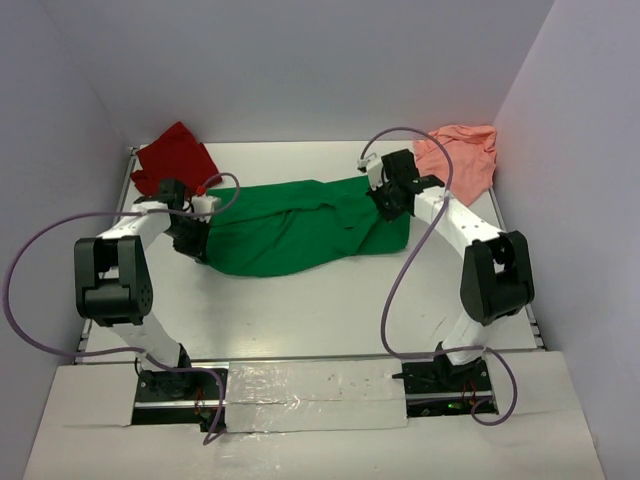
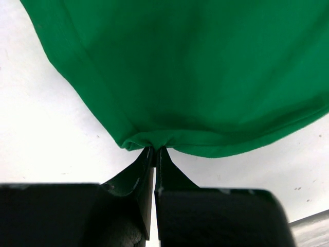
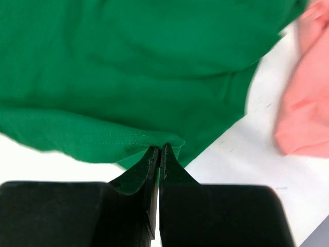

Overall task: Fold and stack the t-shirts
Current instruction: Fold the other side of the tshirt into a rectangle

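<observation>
Three shirts, none folded: my left gripper [image 2: 155,149] and right gripper [image 3: 160,148] pinch the green shirt [image 1: 300,225]; red shirt [image 1: 172,155], pink shirt [image 1: 462,155] seemingly crumpled aside.

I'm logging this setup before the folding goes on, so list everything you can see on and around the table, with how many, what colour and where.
green t-shirt: one, bright green, spread across the middle of the table, pinched at both ends
dark red t-shirt: one, dark red, crumpled in the far left corner
salmon pink t-shirt: one, salmon pink, crumpled in the far right corner
table: one, white, walled on three sides
cables: two, purple, one looping off each arm
left arm: one, white and black, near left
right arm: one, white and black, near right
left gripper: one, black, shut on the green t-shirt's edge
right gripper: one, black, shut on its hem
</observation>
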`<state>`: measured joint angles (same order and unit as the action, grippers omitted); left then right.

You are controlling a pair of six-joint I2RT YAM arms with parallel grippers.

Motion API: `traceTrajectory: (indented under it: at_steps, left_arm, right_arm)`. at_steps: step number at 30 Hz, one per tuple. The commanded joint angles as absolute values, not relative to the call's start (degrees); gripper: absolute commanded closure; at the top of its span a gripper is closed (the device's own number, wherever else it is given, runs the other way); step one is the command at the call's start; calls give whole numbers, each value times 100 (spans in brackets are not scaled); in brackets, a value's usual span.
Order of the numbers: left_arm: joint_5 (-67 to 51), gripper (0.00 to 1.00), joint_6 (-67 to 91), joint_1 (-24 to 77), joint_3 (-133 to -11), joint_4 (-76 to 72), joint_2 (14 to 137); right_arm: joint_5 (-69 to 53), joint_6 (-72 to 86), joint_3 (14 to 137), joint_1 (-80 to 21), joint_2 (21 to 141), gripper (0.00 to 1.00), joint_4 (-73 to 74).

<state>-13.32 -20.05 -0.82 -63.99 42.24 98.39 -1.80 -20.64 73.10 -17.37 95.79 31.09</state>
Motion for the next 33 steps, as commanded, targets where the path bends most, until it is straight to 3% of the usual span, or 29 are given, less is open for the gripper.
traceTrajectory:
  at_steps: [1,11,33]
  left_arm:
    - [-1503,100,-1942,-53,-6741,4157,9975]
    - [-1494,100,-1854,-53,-7259,4017,10151]
    - [-1310,100,-1767,-272,-7655,3542,10389]
  right_arm:
    - [-167,-2083,7874,-1547,9817,100,2857]
    - [-167,-2022,9043,-1275,10704,100,2971]
    - [167,-2118,10309,-765,11610,100,3182]
